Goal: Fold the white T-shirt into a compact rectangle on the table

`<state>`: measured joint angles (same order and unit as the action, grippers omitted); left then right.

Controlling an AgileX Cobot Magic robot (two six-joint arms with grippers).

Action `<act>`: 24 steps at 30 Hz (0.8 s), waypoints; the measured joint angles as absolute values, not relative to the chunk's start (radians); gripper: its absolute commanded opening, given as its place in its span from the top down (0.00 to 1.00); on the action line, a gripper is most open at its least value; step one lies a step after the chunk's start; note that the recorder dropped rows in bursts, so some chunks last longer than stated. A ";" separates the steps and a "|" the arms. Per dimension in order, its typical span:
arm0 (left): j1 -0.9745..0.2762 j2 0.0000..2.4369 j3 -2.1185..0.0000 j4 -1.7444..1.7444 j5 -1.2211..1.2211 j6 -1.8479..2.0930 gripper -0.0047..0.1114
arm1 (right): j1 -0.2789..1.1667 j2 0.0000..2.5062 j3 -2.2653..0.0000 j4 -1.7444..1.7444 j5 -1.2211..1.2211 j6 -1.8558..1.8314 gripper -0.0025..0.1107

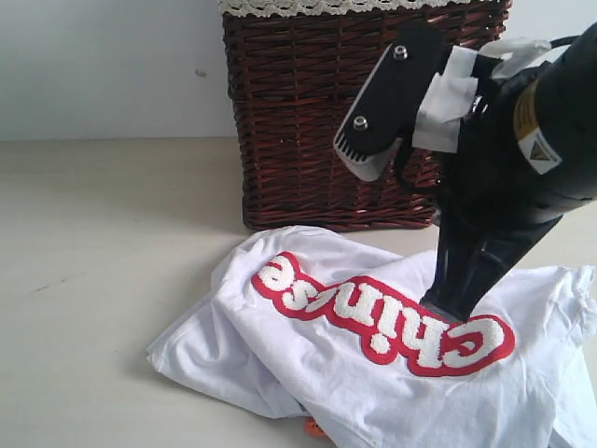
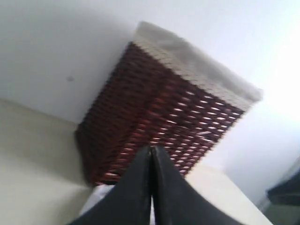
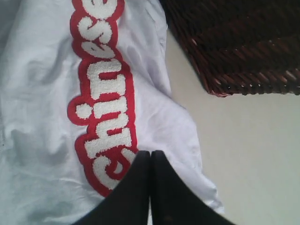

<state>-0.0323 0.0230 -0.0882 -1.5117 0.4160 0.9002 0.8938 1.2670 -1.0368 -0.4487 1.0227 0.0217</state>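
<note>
We see the table (image 1: 93, 280) first, a wide pale beige top running back to a light wall. At its rear stands a dark red-brown wicker basket (image 1: 308, 121) with a cream lace trim (image 1: 354, 6) along the rim; its inside is hidden from us. In front of the basket, nearly touching its base, the white T-shirt (image 1: 308, 373) lies rumpled and unfolded on the table. Across it runs fuzzy white lettering (image 1: 382, 322) edged in red that reads "Chinese", upside down in the exterior view. The right gripper (image 1: 454, 303) points down onto the shirt at the letter "C", its jaws pressed together; we cannot tell whether any cloth is caught between them. The left gripper (image 2: 151, 152) hangs above the table facing the basket, jaws also together and holding nothing. A yellow label (image 1: 539, 149) on the right arm is too small to read. A small orange tag (image 1: 314, 429) peeks out at the shirt's near edge.
</note>
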 measured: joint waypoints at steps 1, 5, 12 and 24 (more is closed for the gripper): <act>-0.032 0.045 -0.111 -1.582 0.480 0.993 0.96 | 0.894 1.252 -1.037 -0.449 1.023 0.024 0.98; -0.032 0.294 -0.159 -1.699 0.912 1.350 0.96 | 0.894 1.153 -1.037 -0.442 1.023 0.045 0.98; -0.032 0.651 -0.165 -1.712 1.004 1.761 0.96 | 0.894 1.026 -1.037 -0.434 1.025 0.046 0.98; -0.299 1.088 -0.476 -1.727 0.476 1.921 0.96 | 0.894 0.984 -1.037 -0.429 0.999 0.073 0.98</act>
